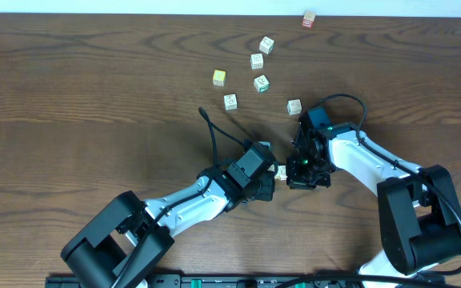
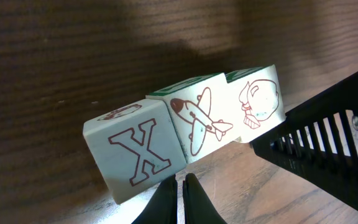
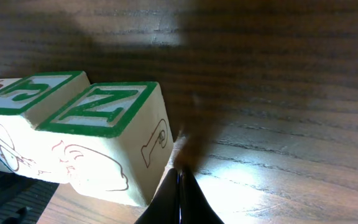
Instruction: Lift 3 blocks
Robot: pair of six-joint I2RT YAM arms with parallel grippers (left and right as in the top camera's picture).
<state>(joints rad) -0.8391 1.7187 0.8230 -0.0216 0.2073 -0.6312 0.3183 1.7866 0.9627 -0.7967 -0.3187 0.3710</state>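
Left claw is sitting fully closed, fingers pinched together with nothing between them. Its tips are pressing at the lower edge of a three-block row, about where the X block is meeting the airplane block. The X block is lying just above-left of those tips and the airplane block just above-right. The face block is lying farther right at the row's other end. All three are touching side to side, and the row is tilting up toward the right.

Right claw is likewise clamped tight on nothing. Its tip is touching the bottom corner of the face block, which is showing a green-framed letter on top. The row is running off to the left of that claw. In the left wrist view, the right claw's black ribbed body is sitting right against the face block's lower right side.

Overhead, both claws are pointing at each other with the row barely showing between them. Can't tell whether the row is off the table. Loose cubes are lying well beyond both claws, a yellow-green cube among them.
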